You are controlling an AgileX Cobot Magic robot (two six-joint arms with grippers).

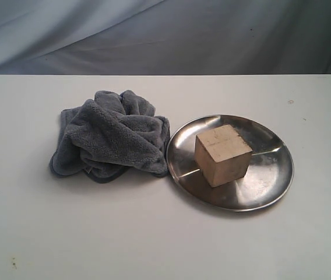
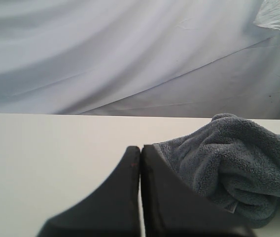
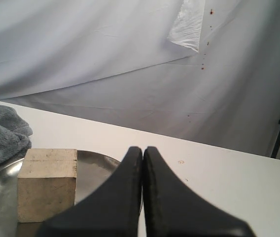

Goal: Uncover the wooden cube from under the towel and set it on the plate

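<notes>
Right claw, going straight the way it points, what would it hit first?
Likely nothing near: just table lies ahead of the right claw, then the backdrop. The wooden cube sits off that line.

We see a white table [image 1: 154, 245], flat and matt, with a few small dark specks; two things lie directly on it; the towel [image 1: 110, 140], grey and crumpled in a heap, is left of the middle; the plate [image 1: 268, 170], round and shiny, is just beside it on the right; their edges seem to touch.
</notes>
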